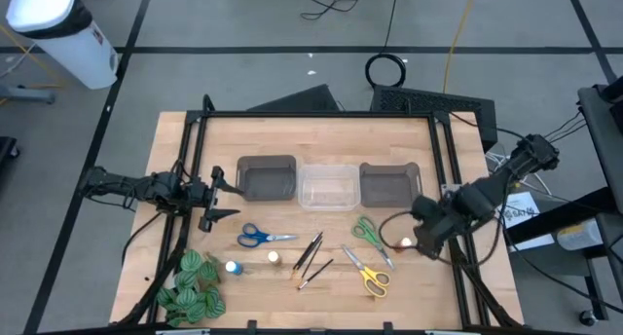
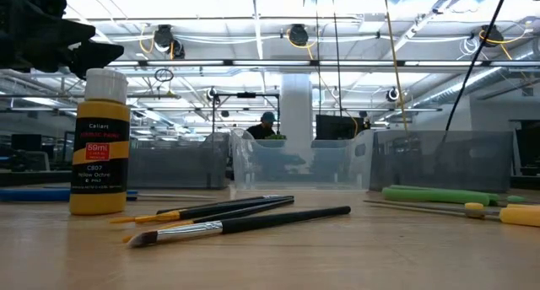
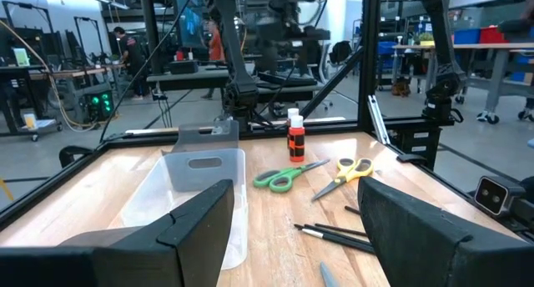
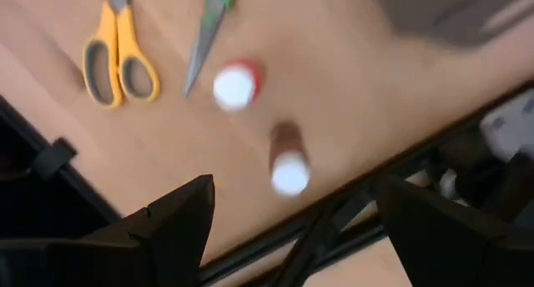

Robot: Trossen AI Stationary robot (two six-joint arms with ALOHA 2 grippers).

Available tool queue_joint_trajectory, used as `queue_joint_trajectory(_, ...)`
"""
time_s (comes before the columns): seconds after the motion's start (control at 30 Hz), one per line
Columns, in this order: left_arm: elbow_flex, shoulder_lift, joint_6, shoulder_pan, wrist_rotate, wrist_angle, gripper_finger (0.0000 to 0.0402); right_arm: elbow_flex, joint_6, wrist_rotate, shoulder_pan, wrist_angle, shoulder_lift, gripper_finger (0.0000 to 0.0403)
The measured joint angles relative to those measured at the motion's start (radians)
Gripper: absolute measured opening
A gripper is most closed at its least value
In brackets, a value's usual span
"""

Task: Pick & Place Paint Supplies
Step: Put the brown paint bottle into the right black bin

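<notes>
**Q:** Where do things stand, from the left side across?

**Me:** My left gripper (image 1: pixel 232 194) waits at nine o'clock, fingers part open, holding nothing. At seven sits the leafy bunch (image 1: pixel 192 285), not mine to move. Then the blue scissors (image 1: pixel 263 236), the paintbrushes (image 1: pixel 311 257) at six, the yellow scissors (image 1: pixel 370 278) and green scissors (image 1: pixel 370 230). The three bins (image 1: pixel 327 183) line up at twelve.

**Q:** And your right claw?

**Me:** My right gripper (image 4: pixel 288 224) hovers at four o'clock, jaws wide apart, empty, above two small bottles: one red-labelled (image 4: pixel 236 85), one brown (image 4: pixel 289 160), near the table edge.

**Q:** Which step is this?

**Me:** The approach, I judge. Next I must centre over one bottle, descend, and close squarely without knocking its neighbour.
</notes>
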Motion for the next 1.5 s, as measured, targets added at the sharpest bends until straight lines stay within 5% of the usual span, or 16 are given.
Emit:
queue_joint_trajectory(0.4,0.000,0.000,0.000,0.000,0.000,0.000,0.0269,-0.191,0.271,0.082,0.175,0.122,0.000,0.0313)
queue_joint_trajectory(1.0,0.000,0.000,0.000,0.000,0.000,0.000,0.0269,-0.369,0.335,0.056,0.196,0.263,0.000,0.0311)
queue_joint_trajectory(1.5,0.000,0.000,0.000,0.000,0.000,0.000,0.0269,-0.370,0.338,0.028,0.196,0.287,0.000,0.0187)
